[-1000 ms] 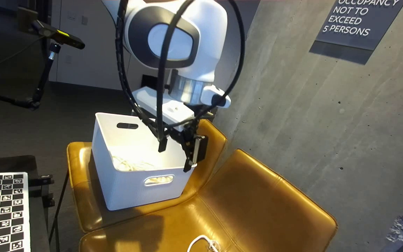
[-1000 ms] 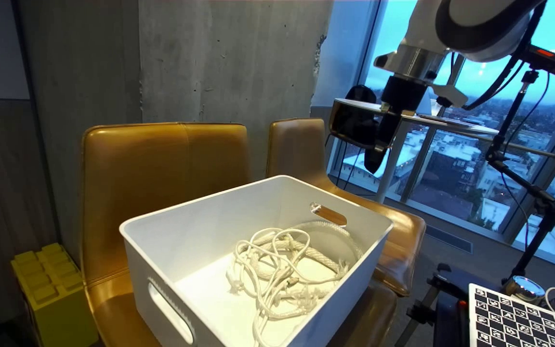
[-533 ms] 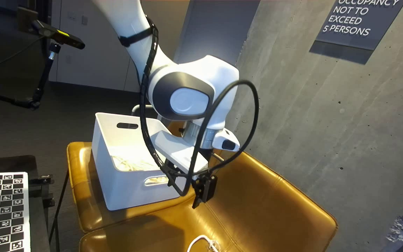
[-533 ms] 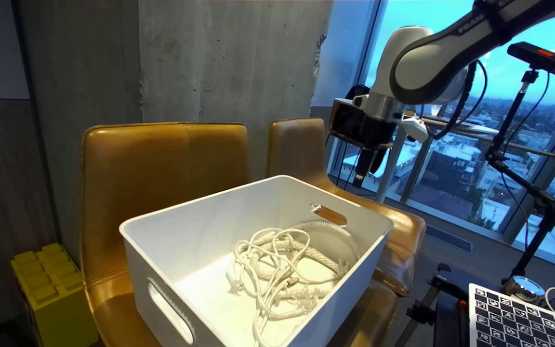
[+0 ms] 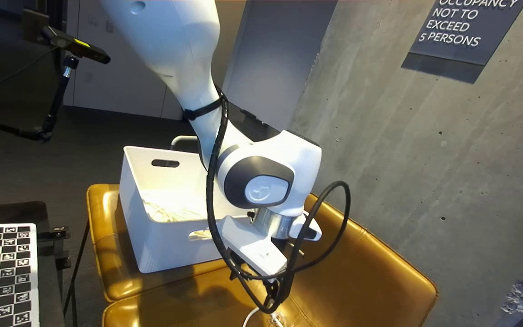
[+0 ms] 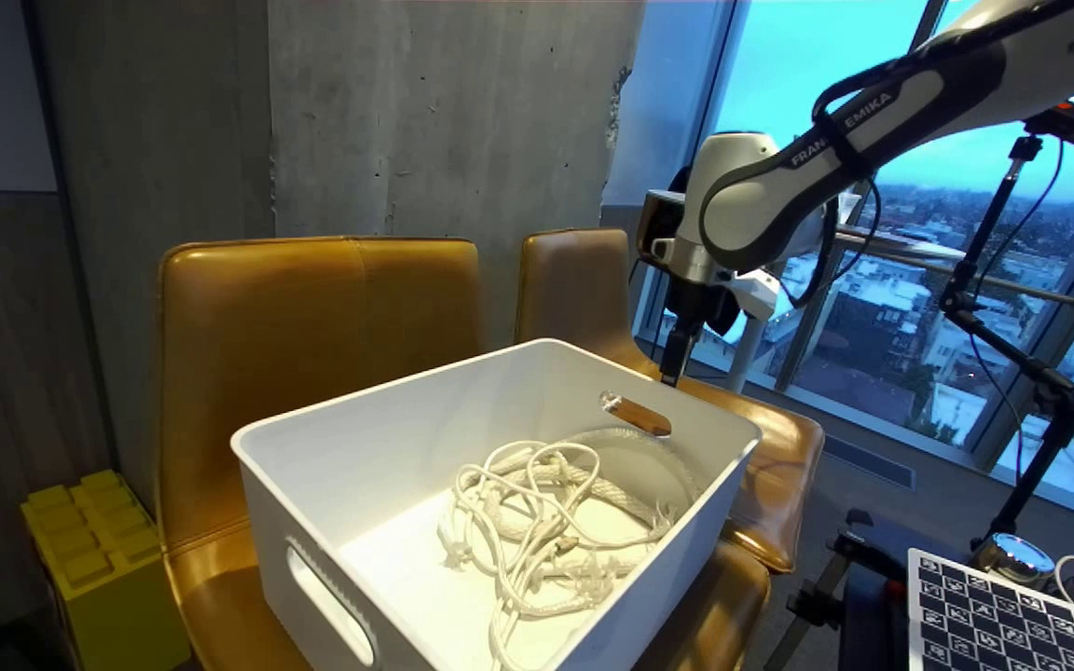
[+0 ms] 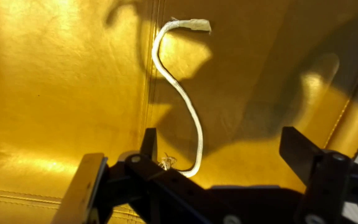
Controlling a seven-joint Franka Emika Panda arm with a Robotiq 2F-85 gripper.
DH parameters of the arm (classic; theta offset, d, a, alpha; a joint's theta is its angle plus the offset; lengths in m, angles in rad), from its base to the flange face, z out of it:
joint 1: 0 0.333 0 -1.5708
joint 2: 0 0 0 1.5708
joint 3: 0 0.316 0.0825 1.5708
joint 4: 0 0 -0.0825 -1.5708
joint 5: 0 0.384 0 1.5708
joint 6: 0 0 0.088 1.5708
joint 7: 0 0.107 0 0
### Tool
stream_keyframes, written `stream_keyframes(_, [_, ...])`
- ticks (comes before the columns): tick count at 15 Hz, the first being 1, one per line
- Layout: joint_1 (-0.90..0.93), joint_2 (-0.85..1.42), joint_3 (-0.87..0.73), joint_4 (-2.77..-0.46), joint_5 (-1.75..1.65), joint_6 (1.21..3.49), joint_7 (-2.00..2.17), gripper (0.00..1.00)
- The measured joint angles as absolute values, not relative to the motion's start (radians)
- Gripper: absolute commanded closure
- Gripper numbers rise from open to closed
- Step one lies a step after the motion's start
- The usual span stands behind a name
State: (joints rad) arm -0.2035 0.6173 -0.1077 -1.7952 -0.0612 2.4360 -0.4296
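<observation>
The gripper (image 7: 219, 140) hangs over a tan leather chair (image 7: 73, 102), its jaws spread wide, with one finger (image 7: 149, 144) on the left of the wrist view and one on the right. A short white rope (image 7: 183, 95) lies on the leather in a loose S-curve, its far bend reaching a stitched seam (image 7: 147, 109). The far end is bound in pale tape (image 7: 200, 25) and points right, well apart from the fingers; the near end turns left to a frayed tuft (image 7: 167, 162) just beside the left finger. The near bend shows in the gap between the two fingers, closer to the left one; whether either finger touches the rope cannot be told. In an exterior view, the rope shows at the near edge, below the gripper, which is partly hidden behind a looping black cable (image 5: 210, 195) on the robot arm (image 5: 189, 54). Farther off to the left, a white bin (image 5: 166, 250) stands on a second chair (image 5: 107, 245); in an exterior view, tangled white cords (image 6: 537, 552) lie inside it, and the gripper's fingers show above its far rim. A checkered board (image 5: 2, 272) lies at the near left, a camera (image 5: 80, 47) is mounted at the far left, and a concrete wall (image 5: 402, 145) bearing a sign (image 5: 452, 32) runs along the right. In an exterior view, a yellow block-shaped box (image 6: 103, 559) stands at the left and tall windows (image 6: 826, 56) fill the far right.
</observation>
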Motion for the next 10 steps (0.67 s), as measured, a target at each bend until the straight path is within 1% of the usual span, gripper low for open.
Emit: stream_keyframes(10, [-0.23,0.787,-0.108,-1.65,-0.063,2.433,-0.412,0.0])
